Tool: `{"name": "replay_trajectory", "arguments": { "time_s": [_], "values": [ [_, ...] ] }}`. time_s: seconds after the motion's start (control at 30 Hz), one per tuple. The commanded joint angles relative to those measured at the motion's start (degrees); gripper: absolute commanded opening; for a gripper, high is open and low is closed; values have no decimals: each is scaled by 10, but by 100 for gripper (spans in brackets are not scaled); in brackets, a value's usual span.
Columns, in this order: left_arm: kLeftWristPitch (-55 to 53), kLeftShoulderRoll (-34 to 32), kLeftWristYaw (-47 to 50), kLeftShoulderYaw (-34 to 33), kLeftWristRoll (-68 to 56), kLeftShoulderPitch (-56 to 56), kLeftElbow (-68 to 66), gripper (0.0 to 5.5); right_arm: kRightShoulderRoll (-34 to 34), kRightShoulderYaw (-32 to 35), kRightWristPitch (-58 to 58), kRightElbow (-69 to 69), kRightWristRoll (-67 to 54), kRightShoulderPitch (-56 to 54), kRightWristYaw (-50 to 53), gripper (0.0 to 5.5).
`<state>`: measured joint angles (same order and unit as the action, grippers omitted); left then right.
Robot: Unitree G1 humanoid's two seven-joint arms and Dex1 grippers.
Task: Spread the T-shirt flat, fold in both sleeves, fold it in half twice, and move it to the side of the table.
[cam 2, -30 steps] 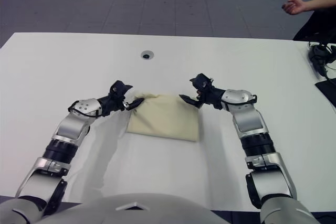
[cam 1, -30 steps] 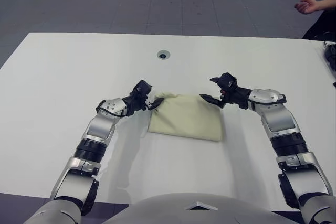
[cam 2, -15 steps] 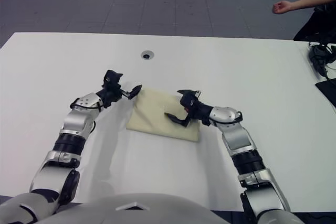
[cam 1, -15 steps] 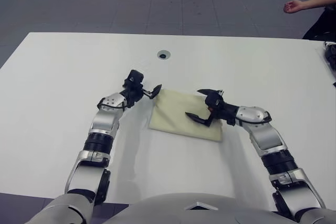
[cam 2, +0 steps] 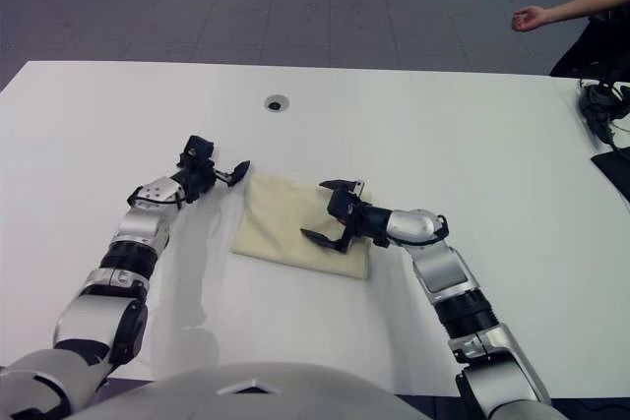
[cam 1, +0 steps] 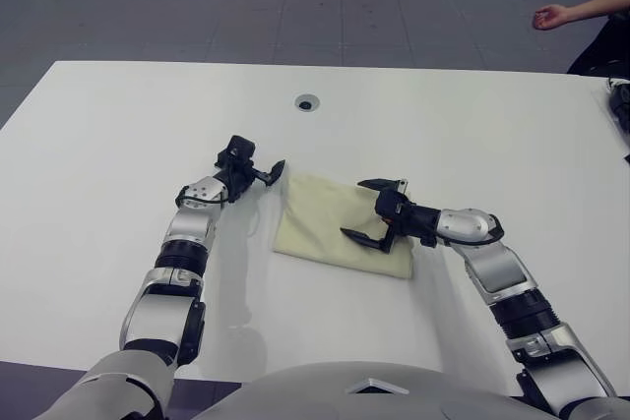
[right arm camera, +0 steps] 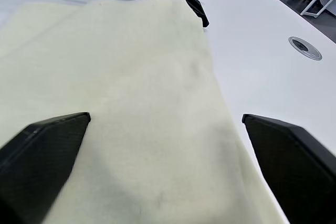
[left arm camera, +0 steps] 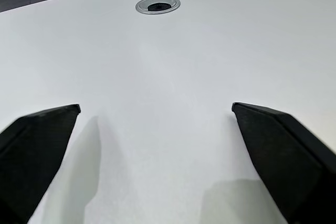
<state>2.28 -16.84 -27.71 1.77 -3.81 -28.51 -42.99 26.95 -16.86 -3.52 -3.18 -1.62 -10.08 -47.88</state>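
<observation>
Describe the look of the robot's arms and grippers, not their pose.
The left arm and right arm wear silver-grey shells with black ribbed rings at the joints. The left gripper and right gripper are black, each with two wedge-shaped fingers tapering to points and a red mark at the base.

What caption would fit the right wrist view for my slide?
Open right gripper over the folded T-shirt, left gripper near its corner.

Pale yellow T-shirt [cam 1: 335, 218], folded down to a small flat rectangle, slightly skewed, lying mid-frame on the white table.
</observation>
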Motion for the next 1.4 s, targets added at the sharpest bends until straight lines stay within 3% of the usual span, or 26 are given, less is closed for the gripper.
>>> {"name": "replay_trajectory", "arguments": {
  "time_s": [0.03,0.27,0.43,0.77,0.9,1.13,1.4],
  "values": [
    [6,-8,4,-2,13,-7,-22,535,4,28,-35,28,-24,9,6,540],
    [12,-18,12,-44,-13,-31,-6,535,-25,124,-75,102,-162,-39,2,540],
    [19,-21,17,-67,-22,-53,7,535,-80,80,-68,67,-181,-65,-18,540],
    [35,-32,31,-97,-28,-85,-23,535,-189,-51,49,-251,-52,-122,-30,540],
    [37,-27,27,-89,-24,-77,-15,535,-182,-70,87,-380,12,-132,-1,540],
    [39,-28,22,-83,-23,-64,-9,535,-137,-45,78,-421,10,-143,-28,540],
    [31,-34,23,-89,-30,-28,31,535,-39,54,92,-481,-29,-111,-23,540]
  ]
}}
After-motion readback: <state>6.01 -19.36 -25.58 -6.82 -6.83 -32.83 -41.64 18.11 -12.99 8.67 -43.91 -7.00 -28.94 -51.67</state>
